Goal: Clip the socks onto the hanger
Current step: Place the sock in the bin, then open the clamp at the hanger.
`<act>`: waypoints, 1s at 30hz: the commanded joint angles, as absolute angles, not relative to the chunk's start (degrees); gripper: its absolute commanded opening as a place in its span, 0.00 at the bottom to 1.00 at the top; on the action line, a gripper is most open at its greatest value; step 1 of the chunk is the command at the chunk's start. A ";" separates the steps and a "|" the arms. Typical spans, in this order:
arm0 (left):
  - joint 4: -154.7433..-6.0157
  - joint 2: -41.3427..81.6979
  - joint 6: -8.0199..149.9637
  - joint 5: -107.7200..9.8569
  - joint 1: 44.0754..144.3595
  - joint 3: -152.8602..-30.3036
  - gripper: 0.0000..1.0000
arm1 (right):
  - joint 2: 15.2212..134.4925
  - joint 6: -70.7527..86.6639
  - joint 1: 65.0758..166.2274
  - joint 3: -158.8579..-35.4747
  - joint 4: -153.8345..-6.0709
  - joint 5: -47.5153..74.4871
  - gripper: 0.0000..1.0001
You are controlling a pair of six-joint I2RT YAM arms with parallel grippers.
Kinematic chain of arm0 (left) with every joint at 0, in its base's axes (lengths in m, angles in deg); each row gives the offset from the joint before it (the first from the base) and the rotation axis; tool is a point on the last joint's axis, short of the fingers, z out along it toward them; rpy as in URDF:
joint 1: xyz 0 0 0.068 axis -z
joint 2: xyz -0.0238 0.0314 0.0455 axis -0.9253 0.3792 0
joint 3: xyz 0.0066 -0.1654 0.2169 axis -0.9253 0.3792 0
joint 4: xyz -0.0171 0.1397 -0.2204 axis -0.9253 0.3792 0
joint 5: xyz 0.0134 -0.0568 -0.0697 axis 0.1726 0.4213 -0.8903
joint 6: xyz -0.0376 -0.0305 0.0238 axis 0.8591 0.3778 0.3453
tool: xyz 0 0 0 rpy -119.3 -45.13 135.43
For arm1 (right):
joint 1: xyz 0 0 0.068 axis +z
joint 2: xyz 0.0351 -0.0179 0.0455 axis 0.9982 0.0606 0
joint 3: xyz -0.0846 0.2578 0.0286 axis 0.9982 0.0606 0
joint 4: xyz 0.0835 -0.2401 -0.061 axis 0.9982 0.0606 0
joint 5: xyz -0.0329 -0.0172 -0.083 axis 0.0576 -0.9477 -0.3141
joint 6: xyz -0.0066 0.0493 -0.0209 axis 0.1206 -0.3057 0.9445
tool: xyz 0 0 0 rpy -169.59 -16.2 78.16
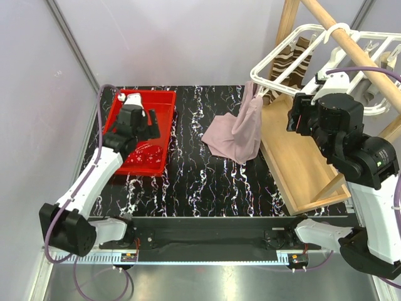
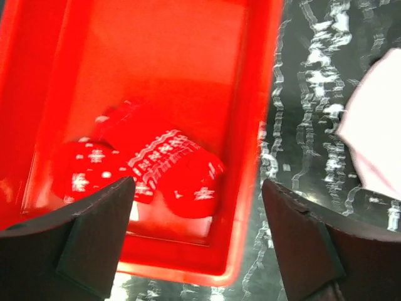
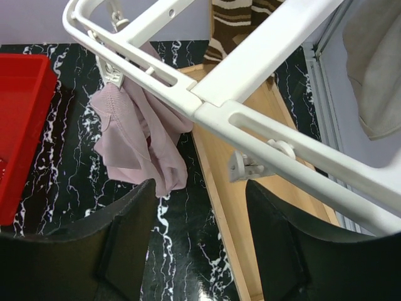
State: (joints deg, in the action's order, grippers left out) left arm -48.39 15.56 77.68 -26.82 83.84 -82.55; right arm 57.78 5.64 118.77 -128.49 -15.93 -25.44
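Note:
The white hanger (image 1: 282,59) hangs from the wooden pole at the upper right, and its bars cross the right wrist view (image 3: 250,56). A mauve-pink sock (image 1: 241,128) hangs from a clip (image 3: 116,75) at its left edge, with its lower end on the table. A brown-and-cream striped sock (image 3: 232,19) and a beige-grey sock (image 3: 376,69) also hang there. Red socks with white specks (image 2: 156,169) lie in the red tub. My left gripper (image 2: 197,188) is open above the tub. My right gripper (image 3: 200,188) is open and empty just below an empty clip (image 3: 247,168).
The red tub (image 1: 160,100) stands at the table's back left. The wooden pole (image 1: 351,44) and the wooden base board (image 1: 301,163) take up the right side. Black marbled tabletop lies between the tub and the board.

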 commanded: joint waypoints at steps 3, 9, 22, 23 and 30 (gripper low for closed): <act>-62.42 7.45 81.37 -25.35 93.71 -82.97 0.86 | 58.20 3.61 118.78 -133.58 -12.35 -22.02 0.66; -92.03 9.01 71.88 -34.23 111.38 -79.45 0.79 | 59.87 2.21 118.78 -138.33 -9.54 -20.09 0.66; -121.61 41.68 55.08 -40.32 130.99 -100.69 0.84 | 61.01 -1.14 118.87 -149.06 -5.67 -14.02 0.66; -121.61 43.45 55.52 -41.88 131.17 -104.97 0.84 | 60.66 -1.22 118.87 -149.15 -5.49 -14.02 0.66; -124.50 55.33 54.38 -40.76 133.02 -117.05 0.87 | 59.17 -1.14 118.78 -148.10 -5.05 -14.02 0.66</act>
